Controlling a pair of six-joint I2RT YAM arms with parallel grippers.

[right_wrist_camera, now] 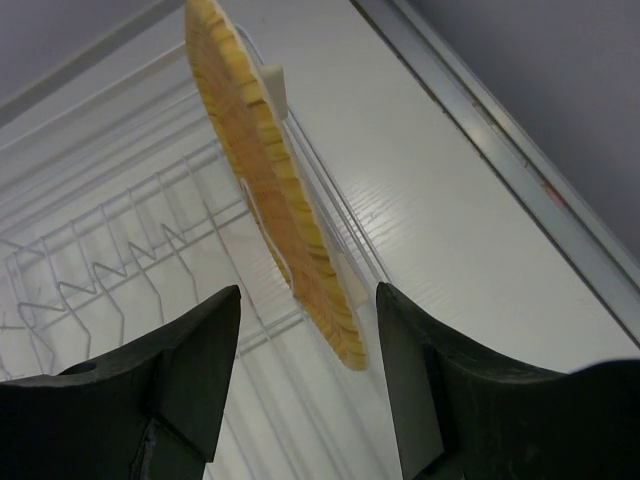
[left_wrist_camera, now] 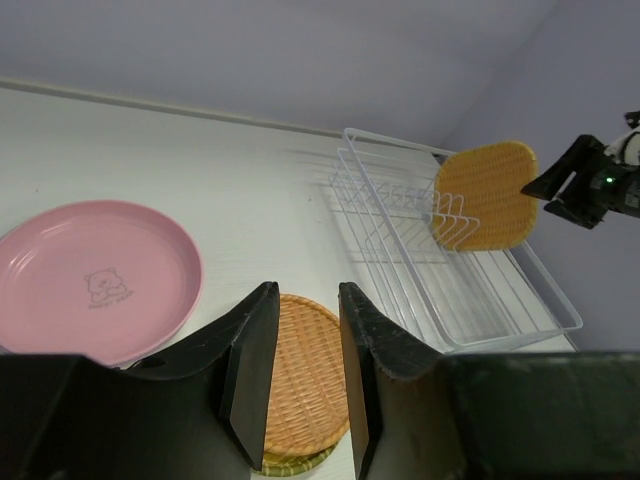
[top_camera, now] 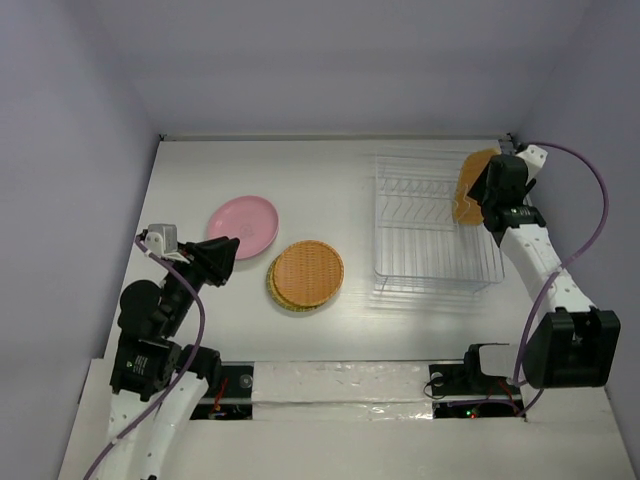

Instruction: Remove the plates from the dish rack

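White surface, lavender walls: the orange plate [right_wrist_camera: 265, 190] stands on edge in the far right corner of the dish rack [top_camera: 436, 280]. The right fingers [right_wrist_camera: 308, 292] straddle its rim, apart, not clamped. A shallow pinch could drop it or drag the rack. The left fingers [left_wrist_camera: 307, 290] hover apart, empty.

A white table [top_camera: 330, 190] with a faint plank grain is enclosed by 3 plain lavender walls [top_camera: 330, 60], with a grey strip [right_wrist_camera: 480, 110] along its far edge and a crinkled silvery band [top_camera: 340, 385] along its near edge.
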